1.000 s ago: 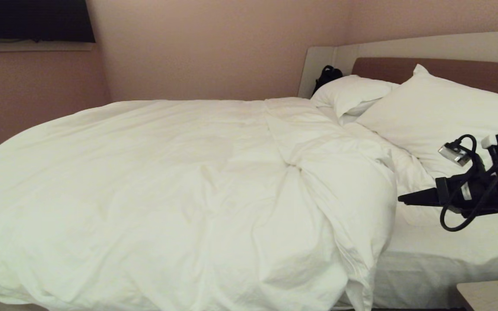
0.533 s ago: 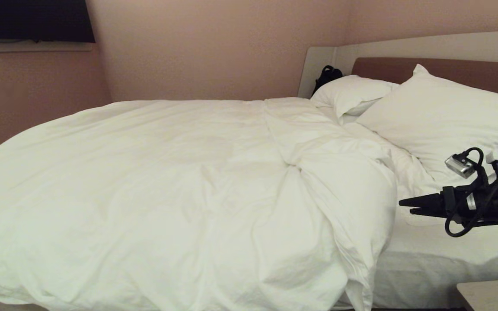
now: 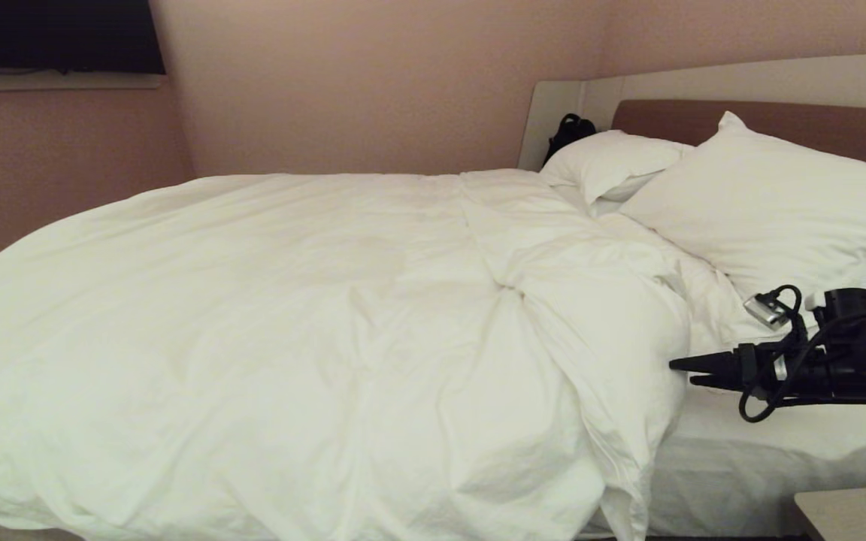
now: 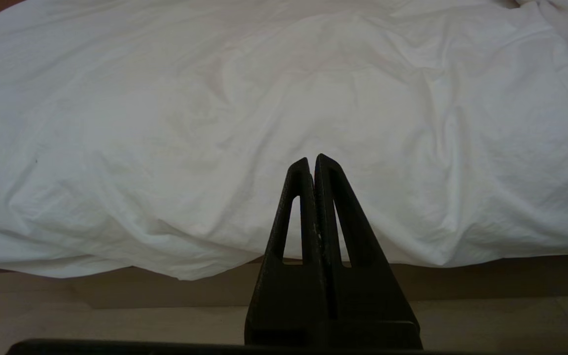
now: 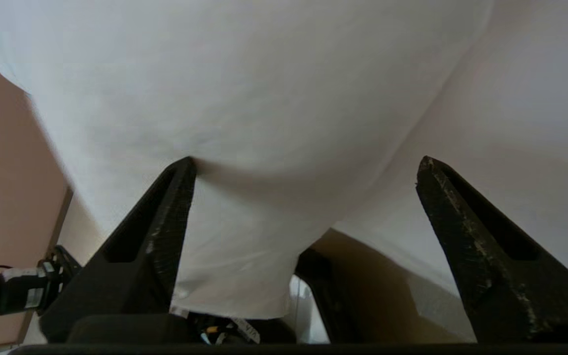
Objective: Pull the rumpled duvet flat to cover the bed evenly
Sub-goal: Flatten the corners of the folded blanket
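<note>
The white duvet (image 3: 313, 323) lies rumpled over the left and middle of the bed (image 3: 779, 443). Its near right corner is bunched into a thick fold that hangs over the bed's side, leaving bare sheet below the pillows. My right gripper (image 3: 682, 373) hovers level over that bare sheet, pointing at the fold's edge. The right wrist view shows the right gripper (image 5: 306, 165) open wide, with the duvet (image 5: 239, 98) bulging just ahead and one fingertip (image 5: 183, 170) at the cloth. My left gripper (image 4: 312, 160) is shut and empty, low in front of the duvet (image 4: 215, 123) hanging over the bed's side.
Two plump white pillows (image 3: 771, 203) (image 3: 613, 161) lean on the headboard (image 3: 816, 124). A black bag (image 3: 570, 131) sits in the far corner. A bedside table's corner (image 3: 854, 515) shows at the lower right. A dark screen (image 3: 57, 34) hangs on the left wall.
My right gripper has sunk and moved left toward the duvet's bunched edge, and its jaws have opened. The duvet and left gripper have not moved.
</note>
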You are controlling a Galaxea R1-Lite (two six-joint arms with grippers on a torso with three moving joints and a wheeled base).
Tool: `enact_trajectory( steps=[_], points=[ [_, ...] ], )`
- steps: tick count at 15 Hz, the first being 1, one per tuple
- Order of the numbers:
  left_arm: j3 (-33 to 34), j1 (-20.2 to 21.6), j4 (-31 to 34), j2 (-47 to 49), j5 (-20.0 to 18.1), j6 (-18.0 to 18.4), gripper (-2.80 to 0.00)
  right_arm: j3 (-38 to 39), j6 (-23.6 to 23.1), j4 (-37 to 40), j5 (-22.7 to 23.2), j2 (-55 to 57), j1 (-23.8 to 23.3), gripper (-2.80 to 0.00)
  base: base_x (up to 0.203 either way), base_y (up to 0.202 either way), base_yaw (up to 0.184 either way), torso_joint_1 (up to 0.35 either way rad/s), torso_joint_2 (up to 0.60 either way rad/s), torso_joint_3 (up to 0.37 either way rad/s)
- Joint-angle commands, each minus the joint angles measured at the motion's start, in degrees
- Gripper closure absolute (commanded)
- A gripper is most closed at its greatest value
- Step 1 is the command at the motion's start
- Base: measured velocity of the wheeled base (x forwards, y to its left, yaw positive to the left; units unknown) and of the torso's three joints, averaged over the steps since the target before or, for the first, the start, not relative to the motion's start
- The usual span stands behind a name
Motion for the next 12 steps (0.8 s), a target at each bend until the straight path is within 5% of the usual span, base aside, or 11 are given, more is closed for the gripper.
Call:
enact_trajectory(
  steps=[1,12],
  points=[
    [0.0,0.0,0.0,0.0,0.0,0.1,0.0,0.0,0.2,-3.2,0.3,2.5,0.1,-2.8,0.0,0.0,0.0,0.0,0.0,0.0],
    [0.0,0.0,0.0,0.0,0.0,0.1,0.0,-1.7,0.6,-6.3,4.5,4.3,6.0,-2.8,0.0,0.0,0.0,0.0,0.0,0.0]
  ],
)
